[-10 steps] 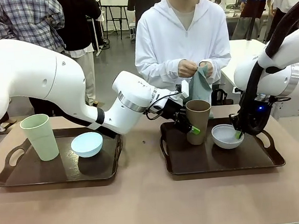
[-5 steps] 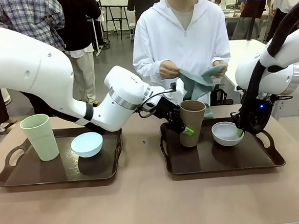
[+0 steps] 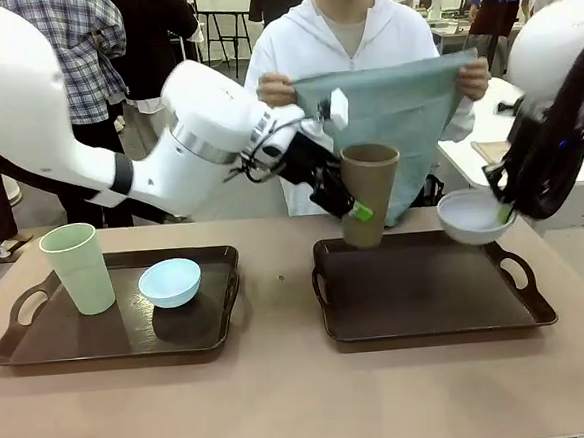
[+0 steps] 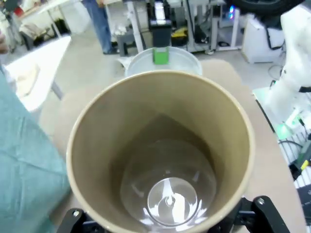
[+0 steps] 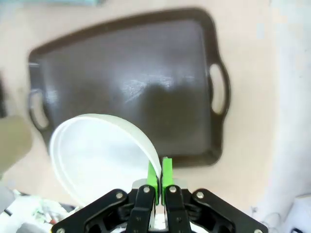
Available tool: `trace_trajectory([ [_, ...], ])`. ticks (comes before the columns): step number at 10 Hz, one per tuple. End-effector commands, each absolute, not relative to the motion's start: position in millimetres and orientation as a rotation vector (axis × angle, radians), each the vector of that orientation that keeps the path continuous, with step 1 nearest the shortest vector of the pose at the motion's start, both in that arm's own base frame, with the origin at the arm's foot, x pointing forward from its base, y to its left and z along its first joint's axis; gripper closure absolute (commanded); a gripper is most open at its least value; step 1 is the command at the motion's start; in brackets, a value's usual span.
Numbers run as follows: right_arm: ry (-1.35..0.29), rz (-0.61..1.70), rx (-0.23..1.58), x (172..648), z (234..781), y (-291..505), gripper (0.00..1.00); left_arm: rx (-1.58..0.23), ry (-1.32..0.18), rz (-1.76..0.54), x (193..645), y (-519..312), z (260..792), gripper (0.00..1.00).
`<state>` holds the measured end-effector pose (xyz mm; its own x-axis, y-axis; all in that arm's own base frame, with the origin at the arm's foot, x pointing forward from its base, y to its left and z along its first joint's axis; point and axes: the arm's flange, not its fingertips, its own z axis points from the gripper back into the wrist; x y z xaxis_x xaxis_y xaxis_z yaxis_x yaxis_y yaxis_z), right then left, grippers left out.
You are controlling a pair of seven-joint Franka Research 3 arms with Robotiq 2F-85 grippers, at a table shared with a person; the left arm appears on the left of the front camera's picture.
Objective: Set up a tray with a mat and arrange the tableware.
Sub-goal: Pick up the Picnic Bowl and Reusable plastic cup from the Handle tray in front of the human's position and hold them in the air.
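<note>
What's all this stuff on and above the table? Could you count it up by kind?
Tumblers: 2, brown tumbler and green tumbler
Bowls: 2, white bowl and blue bowl
Trays: 2, left tray and right tray
Mat: 1
Total: 7

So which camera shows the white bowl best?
The front view: the white bowl hangs whole from the right gripper, above the tray. The right wrist view shows its rim pinched; the left wrist view, a sliver behind the brown tumbler.

The brown tumbler (image 3: 375, 185) is glossy plastic, the mat (image 3: 409, 106) soft cloth
</note>
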<state>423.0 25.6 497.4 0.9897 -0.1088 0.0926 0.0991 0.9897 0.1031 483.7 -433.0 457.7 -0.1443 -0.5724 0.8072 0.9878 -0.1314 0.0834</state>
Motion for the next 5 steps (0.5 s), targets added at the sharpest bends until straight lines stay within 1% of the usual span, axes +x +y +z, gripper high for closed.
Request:
trace_trajectory([
  [1,-0.129,-0.147,0.085,391.6,536.9,24.4,1.00,-0.686,-0.830,-1.589,458.0,-417.3,489.2,0.72],
  [3,-0.181,-0.166,0.100,363.7,581.2,23.7,1.00,-0.612,-0.885,-1.604,442.0,-419.7,528.3,0.72],
  [4,-0.186,-0.178,0.109,360.5,590.4,23.5,1.00,-0.575,-0.880,-1.568,440.3,-418.4,539.4,0.72],
  [5,-0.167,-0.133,0.105,368.1,574.8,23.0,1.00,-0.659,-0.874,-1.623,454.3,-424.8,528.9,0.72],
])
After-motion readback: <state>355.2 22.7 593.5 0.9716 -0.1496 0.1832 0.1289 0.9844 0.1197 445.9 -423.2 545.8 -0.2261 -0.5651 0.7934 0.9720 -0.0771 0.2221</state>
